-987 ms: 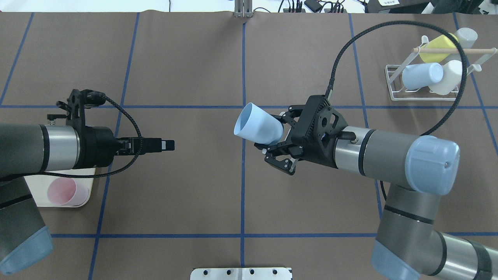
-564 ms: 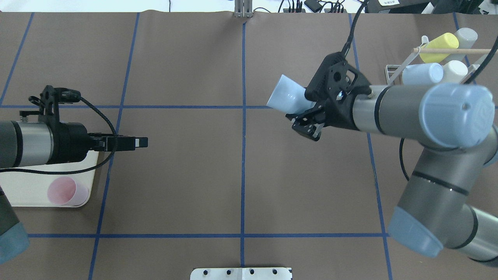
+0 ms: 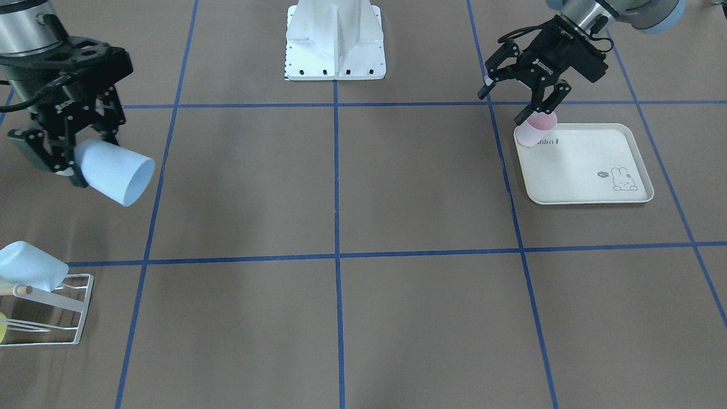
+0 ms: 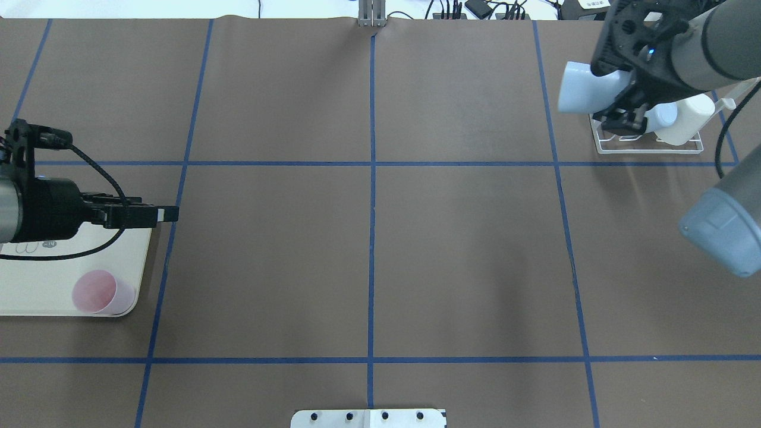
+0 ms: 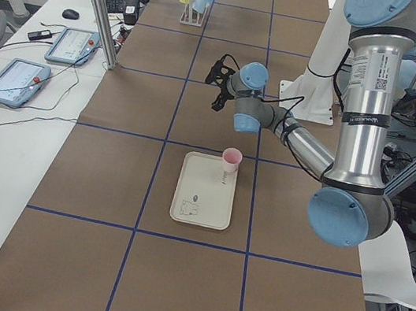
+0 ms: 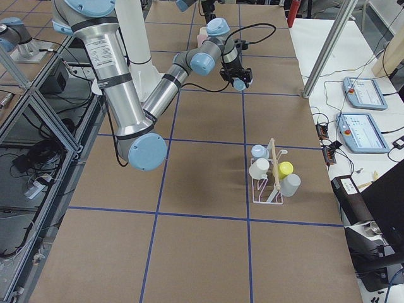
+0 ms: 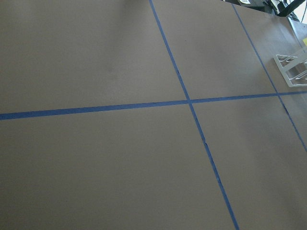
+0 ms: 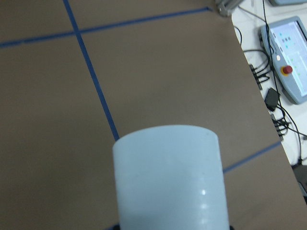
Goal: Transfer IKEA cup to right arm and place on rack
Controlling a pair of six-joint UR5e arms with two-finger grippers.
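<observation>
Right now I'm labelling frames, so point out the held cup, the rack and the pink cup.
held cup [image 3: 116, 172], front-facing view, its side wall.
rack [image 3: 57, 300], front-facing view, its slanted flat bar.
pink cup [image 4: 95, 292], overhead view, inside its open mouth.

6 cups [image 3: 113, 170], 1 rack [image 3: 59, 301], 1 tray [image 3: 585, 170]
</observation>
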